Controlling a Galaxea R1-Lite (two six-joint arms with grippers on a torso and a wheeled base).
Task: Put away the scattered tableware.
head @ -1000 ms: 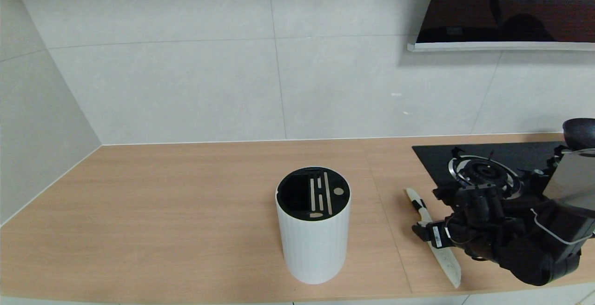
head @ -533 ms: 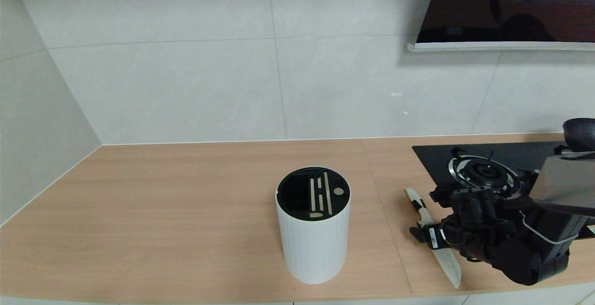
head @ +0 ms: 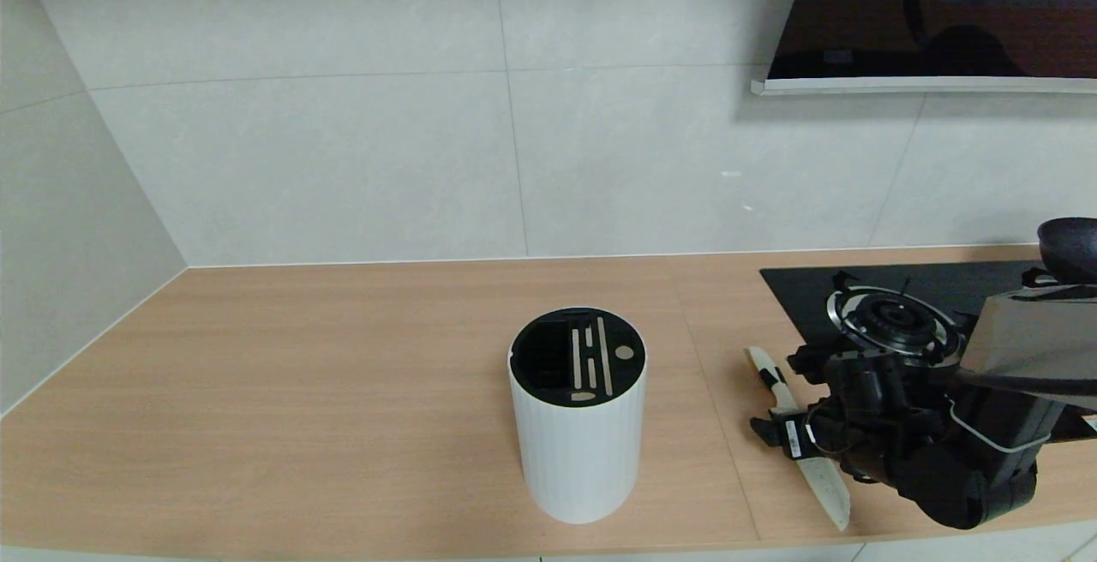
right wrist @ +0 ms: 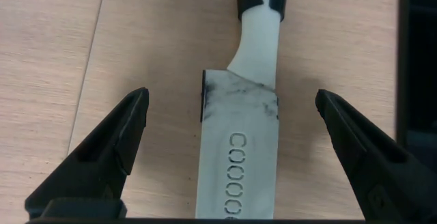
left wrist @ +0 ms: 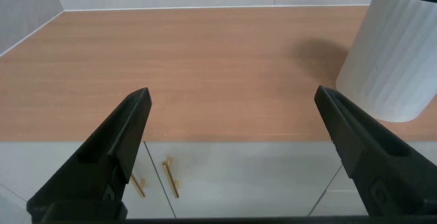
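Wooden tabletop (head: 343, 391) runs under pale wall tiles. Right gripper (right wrist: 232, 138) hangs low with its jaws spread wide, straddling the blade of a white knife (head: 823, 483) without touching it. That knife lies flat to the right of the white slotted holder (head: 578, 425). Left gripper (left wrist: 232, 149), also spread wide with nothing in it, sits near the holder at the tabletop's front edge. Farther right of the holder lies a black hob (head: 857, 283).
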